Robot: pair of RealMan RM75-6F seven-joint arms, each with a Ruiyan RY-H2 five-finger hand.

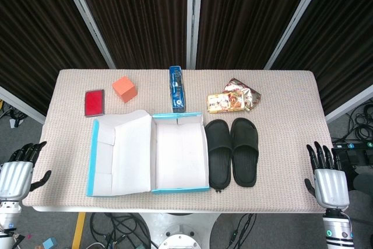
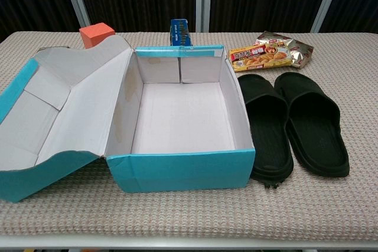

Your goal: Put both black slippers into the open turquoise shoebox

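Two black slippers lie side by side on the table, soles down, just right of the shoebox: the left slipper (image 1: pixel 218 153) (image 2: pixel 267 127) touches the box wall, the right slipper (image 1: pixel 245 150) (image 2: pixel 313 122) lies beside it. The turquoise shoebox (image 1: pixel 180 189) (image 2: pixel 183 169) stands open and empty, its lid (image 1: pixel 119 153) (image 2: pixel 53 122) folded out to the left. My left hand (image 1: pixel 17 173) hangs off the table's left edge and my right hand (image 1: pixel 327 180) off the right edge, both with fingers spread and holding nothing. Neither hand shows in the chest view.
Behind the box and slippers lie a blue pack (image 1: pixel 177 88) (image 2: pixel 180 31), an orange cube (image 1: pixel 124 88) (image 2: pixel 96 33), a red flat case (image 1: pixel 94 102) and two snack packets (image 1: pixel 233 100) (image 2: pixel 270 53). The table's front edge (image 1: pixel 175 207) runs just before the box.
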